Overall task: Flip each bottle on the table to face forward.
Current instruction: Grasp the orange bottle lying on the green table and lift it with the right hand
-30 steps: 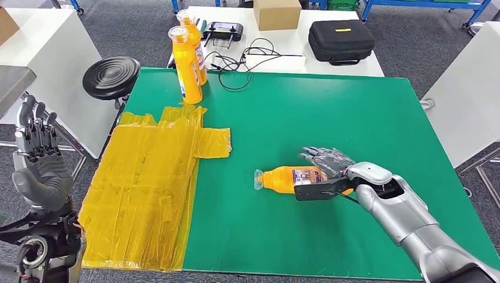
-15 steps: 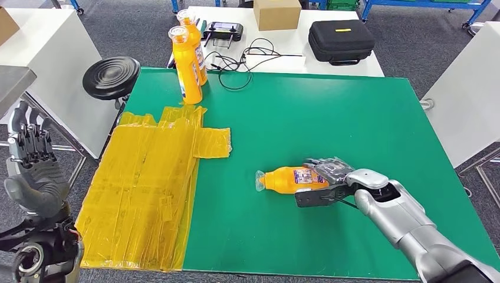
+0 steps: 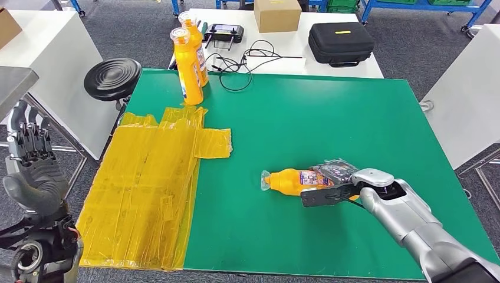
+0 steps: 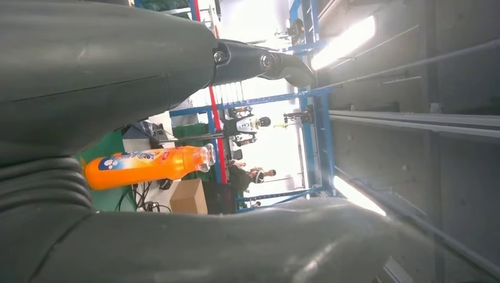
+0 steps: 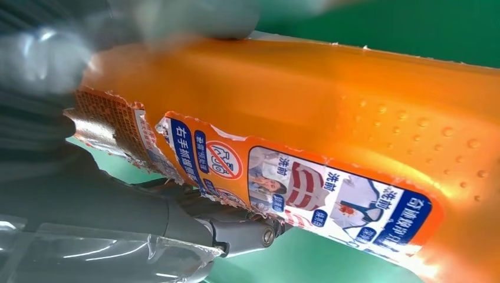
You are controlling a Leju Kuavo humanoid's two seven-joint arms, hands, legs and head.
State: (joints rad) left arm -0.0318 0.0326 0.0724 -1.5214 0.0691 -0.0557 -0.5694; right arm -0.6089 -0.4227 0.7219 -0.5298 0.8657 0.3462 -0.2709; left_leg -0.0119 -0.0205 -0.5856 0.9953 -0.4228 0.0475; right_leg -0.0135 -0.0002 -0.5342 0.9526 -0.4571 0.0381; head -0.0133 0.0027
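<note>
While lying gripped, one bottle (image 3: 293, 180); two upright bottles (image 3: 188, 59).

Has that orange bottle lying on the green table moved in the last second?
Yes, slightly: the lying bottle slid away from the yellow sheet, gripped by the right hand.

The bench (image 3: 330, 112) is green, with crinkled yellow film (image 3: 144, 188) over its left side. The lying bottle (image 3: 289, 180) is orange with a blue, white and red label; the case (image 3: 341, 40) is black.
</note>
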